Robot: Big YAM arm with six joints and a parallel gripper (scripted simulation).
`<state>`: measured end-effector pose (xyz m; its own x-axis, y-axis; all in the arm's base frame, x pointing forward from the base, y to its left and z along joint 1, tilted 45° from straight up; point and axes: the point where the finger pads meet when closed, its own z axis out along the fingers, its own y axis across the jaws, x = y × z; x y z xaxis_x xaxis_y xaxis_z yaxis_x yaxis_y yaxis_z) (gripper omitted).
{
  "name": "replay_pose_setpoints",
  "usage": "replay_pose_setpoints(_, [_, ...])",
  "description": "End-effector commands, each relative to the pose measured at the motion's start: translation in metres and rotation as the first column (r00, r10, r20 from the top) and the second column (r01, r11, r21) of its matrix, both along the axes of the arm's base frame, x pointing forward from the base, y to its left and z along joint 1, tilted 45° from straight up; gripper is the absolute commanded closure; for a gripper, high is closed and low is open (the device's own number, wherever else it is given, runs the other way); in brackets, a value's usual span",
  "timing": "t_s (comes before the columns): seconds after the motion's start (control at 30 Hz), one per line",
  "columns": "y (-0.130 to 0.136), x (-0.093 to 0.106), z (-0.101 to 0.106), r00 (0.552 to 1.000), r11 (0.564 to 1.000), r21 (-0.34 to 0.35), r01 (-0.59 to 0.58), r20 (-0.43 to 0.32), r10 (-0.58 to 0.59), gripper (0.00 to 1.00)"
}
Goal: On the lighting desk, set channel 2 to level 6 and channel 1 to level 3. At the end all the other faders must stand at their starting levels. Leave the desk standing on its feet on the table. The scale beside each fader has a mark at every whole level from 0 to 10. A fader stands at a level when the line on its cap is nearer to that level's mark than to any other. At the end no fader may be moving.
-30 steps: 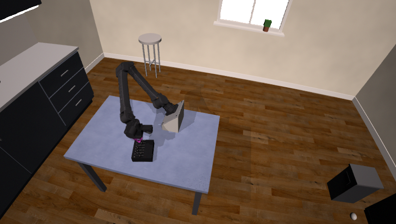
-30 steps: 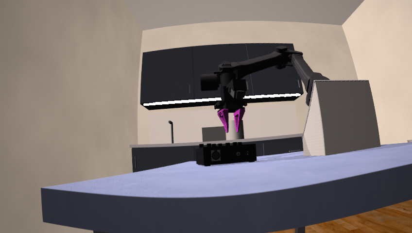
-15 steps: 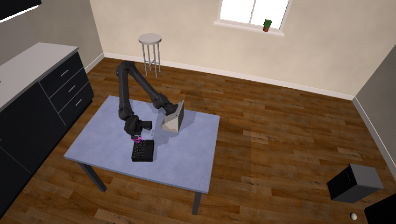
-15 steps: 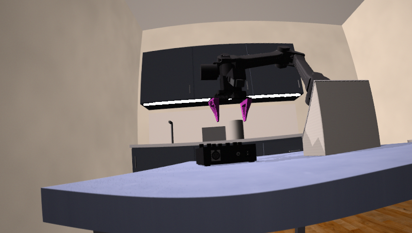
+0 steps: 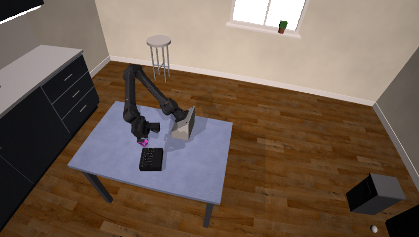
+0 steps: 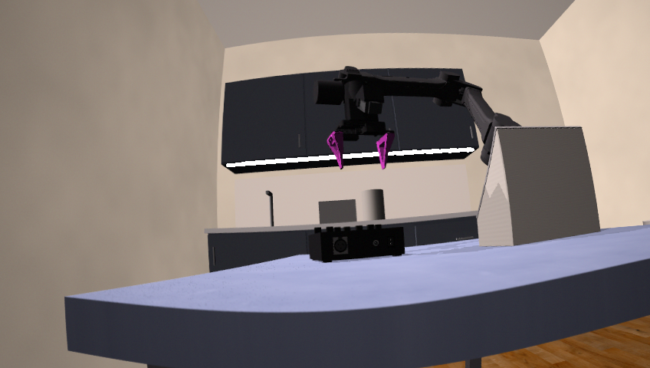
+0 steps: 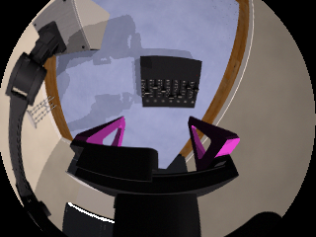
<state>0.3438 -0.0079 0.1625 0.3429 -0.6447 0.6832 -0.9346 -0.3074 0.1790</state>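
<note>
The black lighting desk (image 5: 151,159) (image 6: 356,244) (image 7: 169,82) stands on its feet on the blue-grey table (image 5: 188,173) (image 6: 346,282) (image 7: 185,20). Its row of faders shows in the wrist view; the cap lines and scale marks are too small to read. My gripper (image 5: 143,142) (image 6: 361,159) (image 7: 156,119), with magenta fingers, is open and empty. It hangs well above the desk, over the desk's side nearest the cabinets.
The arm's wedge-shaped grey base (image 5: 184,124) (image 6: 538,186) (image 7: 75,16) stands on the table behind the desk. Dark cabinets (image 5: 44,99) line the left wall. A stool (image 5: 158,53) stands behind the table, a dark box (image 5: 374,193) on the floor at the right.
</note>
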Motion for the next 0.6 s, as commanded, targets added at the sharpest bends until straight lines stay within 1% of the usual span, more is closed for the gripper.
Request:
replay_pose_setpoints(0.0, [0.0113,0.0107,0.0180,0.999,1.000,0.018,0.004,0.051,-0.005,0.00])
replay_pose_setpoints(0.57, [0.0090,0.0089,0.0162,0.999,1.000,0.016,0.005,0.042,-0.005,0.00])
